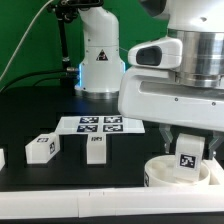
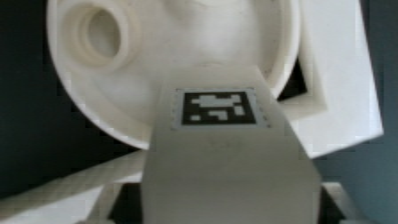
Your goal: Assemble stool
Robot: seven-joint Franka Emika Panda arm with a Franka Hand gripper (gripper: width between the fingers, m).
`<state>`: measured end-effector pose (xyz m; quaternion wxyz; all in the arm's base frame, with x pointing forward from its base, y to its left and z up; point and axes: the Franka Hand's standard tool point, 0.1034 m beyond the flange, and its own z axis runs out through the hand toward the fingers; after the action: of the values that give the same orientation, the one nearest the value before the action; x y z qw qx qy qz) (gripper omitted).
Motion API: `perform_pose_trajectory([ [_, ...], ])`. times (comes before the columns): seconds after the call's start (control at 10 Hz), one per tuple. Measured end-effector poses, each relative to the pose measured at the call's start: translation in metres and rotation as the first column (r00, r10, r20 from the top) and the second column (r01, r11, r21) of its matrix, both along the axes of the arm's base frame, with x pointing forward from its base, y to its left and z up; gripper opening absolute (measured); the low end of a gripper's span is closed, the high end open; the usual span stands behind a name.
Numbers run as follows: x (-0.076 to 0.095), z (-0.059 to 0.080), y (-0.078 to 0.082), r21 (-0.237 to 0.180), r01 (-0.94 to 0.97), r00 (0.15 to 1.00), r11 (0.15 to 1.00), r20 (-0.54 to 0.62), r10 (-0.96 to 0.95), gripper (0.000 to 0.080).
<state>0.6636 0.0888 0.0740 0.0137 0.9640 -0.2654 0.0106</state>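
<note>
My gripper (image 1: 190, 142) is shut on a chunky white stool leg (image 1: 189, 155) with a black-and-white tag, at the exterior view's lower right. The leg hangs upright over the round white seat (image 1: 163, 173) and reaches down to it; whether it touches the seat I cannot tell. In the wrist view the held leg (image 2: 221, 150) runs out from between my fingers (image 2: 128, 196), tag facing the camera. Its far end lies over the seat disc (image 2: 160, 75), beside a round socket (image 2: 98, 35). Two more tagged legs (image 1: 42, 148) (image 1: 95, 150) lie on the black table to the exterior view's left.
The marker board (image 1: 98, 124) lies flat behind the two loose legs. The arm's white base (image 1: 100, 55) stands at the back. A small white piece (image 1: 2, 158) shows at the left edge. A low white wall piece (image 2: 334, 105) borders the seat.
</note>
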Motion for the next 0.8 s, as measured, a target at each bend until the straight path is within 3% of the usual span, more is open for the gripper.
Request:
perform_pose_trajectory([
  [0.2,-0.003,-0.002,0.003,0.004,0.279,0.960,0.960,0.000,-0.279,0.0337],
  [0.3,-0.004,-0.003,-0.001,0.034,0.400,0.916,0.916,-0.015,-0.400,0.0337],
  [0.4,-0.005,-0.004,-0.005,0.064,0.523,0.852,0.850,-0.036,-0.522,0.0337],
  [0.7,-0.011,-0.004,-0.006,0.094,0.722,0.692,0.686,-0.048,-0.721,0.0337],
  [0.8,-0.015,-0.004,-0.004,0.110,0.809,0.585,0.577,-0.063,-0.808,0.0337],
])
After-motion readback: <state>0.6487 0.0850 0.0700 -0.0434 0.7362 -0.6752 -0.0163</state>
